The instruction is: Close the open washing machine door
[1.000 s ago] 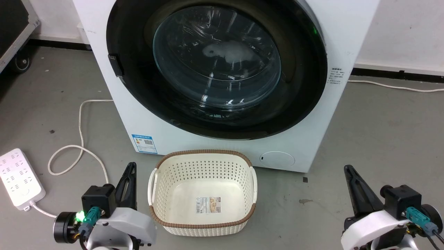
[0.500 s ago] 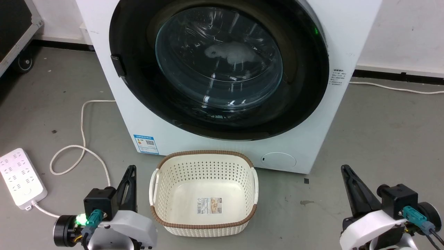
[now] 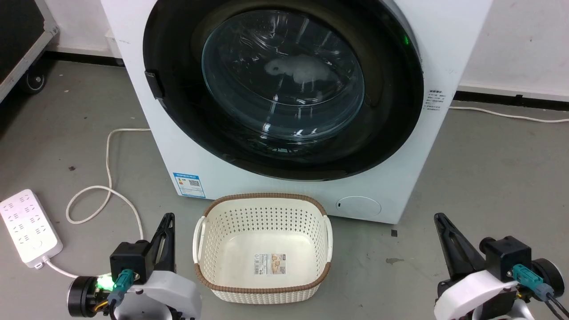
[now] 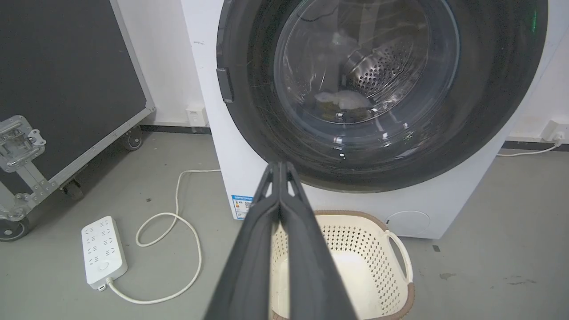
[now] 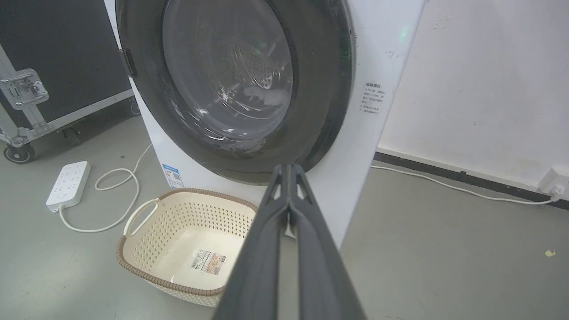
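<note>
Washing machine door: seated in the white front panel of the machine, glossy black rim against it, no gap showing in the head view. Latch tab on the rim's left edge. Pale cloth behind the glass.

Left gripper: low at left, fingers pressed together, nothing between them (wrist view confirms). Right gripper: low at right, likewise clenched and bare. Both well apart from the door.

Edges / room: cream basket with brown rim on the floor just before the machine's lower edge, between the grippers and nearer the left one. Open grey floor lies right of the machine. At left, white cable loops to a power strip; wheeled black case at far left.

Writing: blue label with QR code at the panel's lower left, small sticker on its right side, label in the basket bottom; all too small to read
</note>
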Available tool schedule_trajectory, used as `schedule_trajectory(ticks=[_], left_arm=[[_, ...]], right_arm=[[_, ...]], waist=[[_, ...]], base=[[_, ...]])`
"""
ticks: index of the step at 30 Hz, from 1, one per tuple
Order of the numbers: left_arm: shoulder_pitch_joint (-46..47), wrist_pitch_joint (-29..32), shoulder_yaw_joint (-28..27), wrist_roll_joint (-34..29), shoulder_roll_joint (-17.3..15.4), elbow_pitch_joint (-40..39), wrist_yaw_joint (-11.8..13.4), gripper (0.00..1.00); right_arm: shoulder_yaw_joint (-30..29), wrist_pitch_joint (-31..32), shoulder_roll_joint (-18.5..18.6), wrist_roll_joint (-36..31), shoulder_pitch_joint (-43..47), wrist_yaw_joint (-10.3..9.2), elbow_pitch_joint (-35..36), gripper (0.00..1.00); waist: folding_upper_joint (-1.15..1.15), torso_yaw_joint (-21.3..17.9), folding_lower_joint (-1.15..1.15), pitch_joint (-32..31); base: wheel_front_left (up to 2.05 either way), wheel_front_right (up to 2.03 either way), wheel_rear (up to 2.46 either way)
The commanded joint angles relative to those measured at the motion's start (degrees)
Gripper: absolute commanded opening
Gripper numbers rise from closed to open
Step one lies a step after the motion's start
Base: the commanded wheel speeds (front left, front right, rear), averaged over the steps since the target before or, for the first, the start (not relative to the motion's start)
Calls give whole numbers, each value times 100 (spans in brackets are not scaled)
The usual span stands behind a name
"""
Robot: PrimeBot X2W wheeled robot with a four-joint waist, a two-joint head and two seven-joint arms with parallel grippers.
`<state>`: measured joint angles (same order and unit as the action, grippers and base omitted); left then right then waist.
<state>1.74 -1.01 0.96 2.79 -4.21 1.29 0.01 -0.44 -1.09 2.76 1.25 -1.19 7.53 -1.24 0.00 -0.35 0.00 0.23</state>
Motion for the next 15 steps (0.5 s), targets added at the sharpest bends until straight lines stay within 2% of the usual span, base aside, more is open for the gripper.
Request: schedule_trajectory(ticks=[1,15], left_arm=[[-92,18,-21,-60,37,-33,0,0],[-174,101,-96,-279,134,-129,-1,0]], right_arm=[[11,15,10,-42,89,-4,46,0],[44,109,11,-125,119,-4,124,0]], waist=[[0,2,0,-1],[0,35,0,-23]], base=[[0,0,0],[0,0,0]])
